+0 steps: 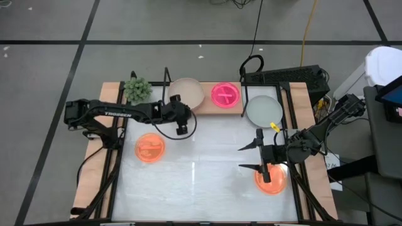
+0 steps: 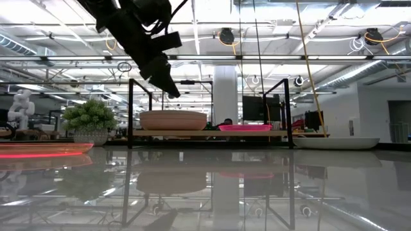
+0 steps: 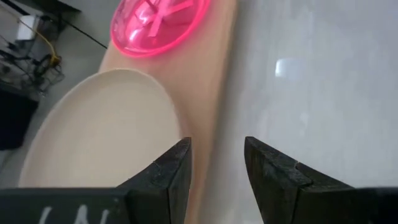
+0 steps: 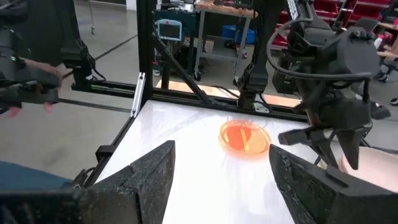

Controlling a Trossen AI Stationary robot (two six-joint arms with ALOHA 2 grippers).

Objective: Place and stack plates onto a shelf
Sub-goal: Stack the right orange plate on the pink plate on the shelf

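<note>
My left pincer (image 1: 178,100), narrowly parted and empty, hovers over the near rim of the beige plate (image 1: 187,91) on the shelf's (image 1: 207,110) left half; I'd lift away straight, without nudging it toward the hot pink plate (image 1: 225,95).

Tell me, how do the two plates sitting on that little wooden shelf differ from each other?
The beige plate is larger and matte; the hot pink plate is smaller, glossy and see-through. The beige one sits at the shelf's end nearer the small plant, with the left gripper open just over its edge; no gripper is near the pink one. Both are round and lie flat, side by side.
</note>
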